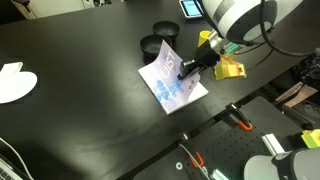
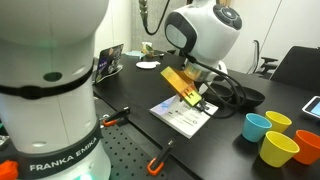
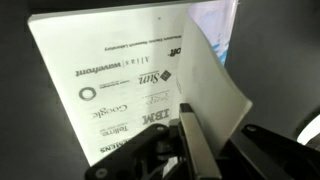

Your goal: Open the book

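The book lies on the black table near its front edge, and also shows in an exterior view. Its pale cover with blue blotches is lifted off the pages. In the wrist view the white first page with printed logos is exposed, and the raised cover curls up between my fingers. My gripper sits at the book's right edge, part open around the cover's free edge; it shows in an exterior view and in the wrist view.
Two black bowls stand just behind the book, a small blue-screen tablet beyond them. A flat white shape lies at the far left. A yellow object sits by the gripper. Coloured cups stand beside the book.
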Controlling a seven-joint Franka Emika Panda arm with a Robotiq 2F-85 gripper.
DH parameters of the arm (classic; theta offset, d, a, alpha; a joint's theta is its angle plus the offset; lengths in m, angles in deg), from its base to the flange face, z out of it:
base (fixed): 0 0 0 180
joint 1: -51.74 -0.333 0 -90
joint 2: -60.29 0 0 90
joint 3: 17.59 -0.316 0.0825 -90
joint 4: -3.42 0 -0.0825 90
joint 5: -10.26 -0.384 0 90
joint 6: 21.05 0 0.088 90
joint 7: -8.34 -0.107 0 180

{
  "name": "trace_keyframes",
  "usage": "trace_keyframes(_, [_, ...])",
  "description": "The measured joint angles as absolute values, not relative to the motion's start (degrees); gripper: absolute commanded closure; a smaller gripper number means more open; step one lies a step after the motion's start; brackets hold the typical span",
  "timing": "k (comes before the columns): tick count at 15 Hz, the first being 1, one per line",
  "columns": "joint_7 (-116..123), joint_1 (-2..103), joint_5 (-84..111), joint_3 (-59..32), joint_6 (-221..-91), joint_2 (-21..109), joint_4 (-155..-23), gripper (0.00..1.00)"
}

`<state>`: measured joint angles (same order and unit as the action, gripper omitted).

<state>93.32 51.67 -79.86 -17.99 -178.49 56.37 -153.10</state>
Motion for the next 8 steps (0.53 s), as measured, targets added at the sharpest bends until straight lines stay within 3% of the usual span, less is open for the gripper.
trace_keyframes(8, [100.8, 46.1, -93.9, -24.0, -180.5, 59.6, -153.7, 0.85])
